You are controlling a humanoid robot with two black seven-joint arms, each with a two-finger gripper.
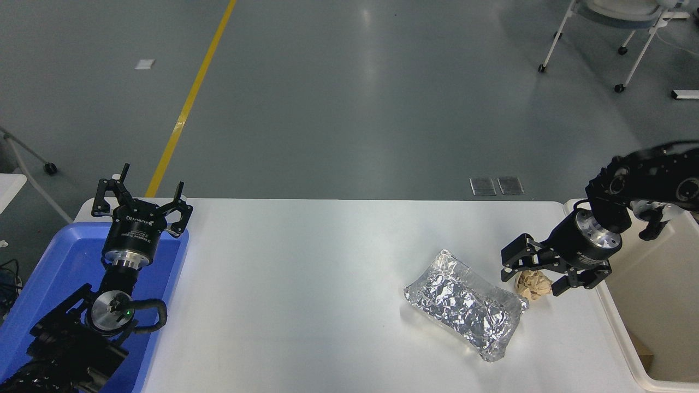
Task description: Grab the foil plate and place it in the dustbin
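The right gripper [532, 277] hung jaws apart over the paper ball [534, 285]; it should shift left onto the foil plate [465, 305].

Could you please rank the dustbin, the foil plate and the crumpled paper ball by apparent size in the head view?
1. dustbin, largest though partly cropped by the frame
2. foil plate
3. paper ball, smallest, partly behind the right gripper
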